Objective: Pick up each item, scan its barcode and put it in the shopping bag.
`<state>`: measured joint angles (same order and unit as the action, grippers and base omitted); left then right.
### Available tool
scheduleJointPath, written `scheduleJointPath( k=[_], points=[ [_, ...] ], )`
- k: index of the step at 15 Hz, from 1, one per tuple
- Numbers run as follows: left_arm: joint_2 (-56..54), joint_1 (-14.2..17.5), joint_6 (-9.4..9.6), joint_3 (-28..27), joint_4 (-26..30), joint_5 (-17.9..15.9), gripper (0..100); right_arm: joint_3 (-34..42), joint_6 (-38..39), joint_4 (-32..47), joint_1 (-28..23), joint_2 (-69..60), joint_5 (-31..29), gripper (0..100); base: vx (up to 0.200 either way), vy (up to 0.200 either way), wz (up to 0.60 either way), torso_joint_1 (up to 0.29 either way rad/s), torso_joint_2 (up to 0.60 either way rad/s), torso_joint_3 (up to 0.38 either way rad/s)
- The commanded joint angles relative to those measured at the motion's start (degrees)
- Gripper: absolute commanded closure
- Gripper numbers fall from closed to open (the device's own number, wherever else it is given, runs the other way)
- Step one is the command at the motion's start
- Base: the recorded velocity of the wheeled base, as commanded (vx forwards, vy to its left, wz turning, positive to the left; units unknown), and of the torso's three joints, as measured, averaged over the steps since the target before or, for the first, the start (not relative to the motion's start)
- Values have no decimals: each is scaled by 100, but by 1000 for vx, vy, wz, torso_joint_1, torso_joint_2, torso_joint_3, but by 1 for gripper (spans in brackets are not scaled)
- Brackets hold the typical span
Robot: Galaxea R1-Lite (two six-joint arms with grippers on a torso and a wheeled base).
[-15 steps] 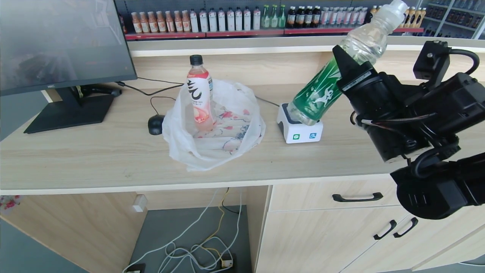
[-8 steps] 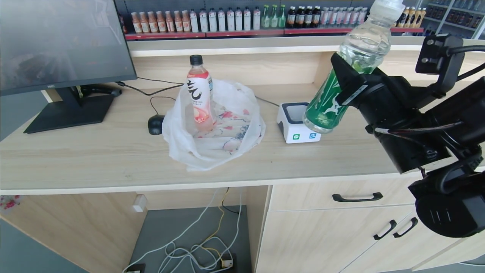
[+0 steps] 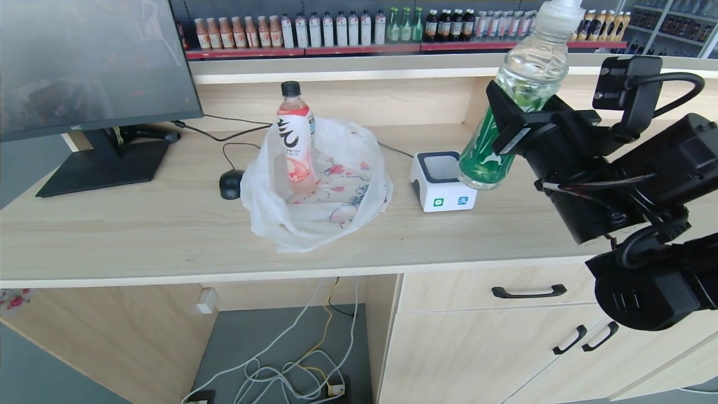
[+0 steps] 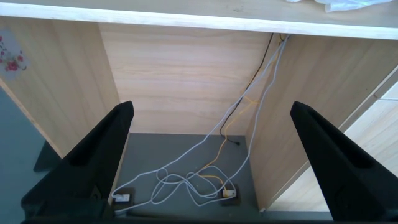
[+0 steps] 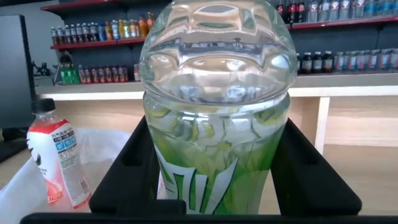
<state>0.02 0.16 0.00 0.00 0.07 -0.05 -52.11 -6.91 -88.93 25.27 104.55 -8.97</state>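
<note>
- Left gripper (image 4: pixel 211 111): hangs low in front of the counter, jaws wide, nothing between them. It faces the cables (image 4: pixel 186 186) on the floor under the counter.
- Right gripper (image 3: pixel 507 120): jaws clamped across the middle of the green bottle (image 3: pixel 483 154), on the upper part of its label. The bottle is off the counter (image 3: pixel 140 224) and tilted, cap up and leaning to the right.
- Green bottle's base is just above the right edge of the scanner (image 3: pixel 443 182), and looks clear of it.
- Handling, my guess: the bottle looks full of clear liquid, so fairly heavy for its size. The plastic wall is thin and will give if squeezed hard, and the glossy label could slip. Mid-body across the label is the right hold, as it is now. Stay off the neck.
- Step: looks like the scan is under way or just done. Bagging is not yet done.
- Bag (image 3: pixel 336 191): to the left of the scanner on the counter, thin white plastic, floppy, mouth slumped open. A pink bottle (image 3: pixel 295 143) stands upright in it at the back left. The free space is front right; I'd lower the green bottle upright there so it doesn't knock the pink one over.
- Mouse (image 3: pixel 230 184): just beside the bag's left edge.
- Monitor (image 3: pixel 84 62): far left of the counter.
- Shelf (image 3: pixel 359 47): at the back wall, with a row of drinks.
</note>
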Motion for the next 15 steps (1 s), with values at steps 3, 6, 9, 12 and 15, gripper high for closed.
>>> scheduleJointPath(
  k=[3, 6, 9, 12, 15],
  points=[
    [-2, 2, 0, 0, -7, 5, 0, -255, -38, -10, -321, 365, 106, 100, 0, 0, 0, 0, 0, 0],
    [-2, 2, 0, 0, 1, -4, 0, -299, -29, -10, -427, 391, 115, 100, 0, 133, 0, 3, 3, 0],
    [-2, 2, -9, 0, -7, 5, 0, -299, -12, -10, -427, 382, 106, 100, 0, 200, 0, 1, 2, 1],
    [-2, 2, -9, 0, -7, 5, 0, -255, -21, -10, -427, 365, 106, 100, 0, 200, 0, 12, -1, 2],
    [-2, 2, -9, 0, -7, 5, 0, -264, -21, -19, -418, 382, 106, 100, 0, 200, 0, -5, 1, -1]
  ],
)
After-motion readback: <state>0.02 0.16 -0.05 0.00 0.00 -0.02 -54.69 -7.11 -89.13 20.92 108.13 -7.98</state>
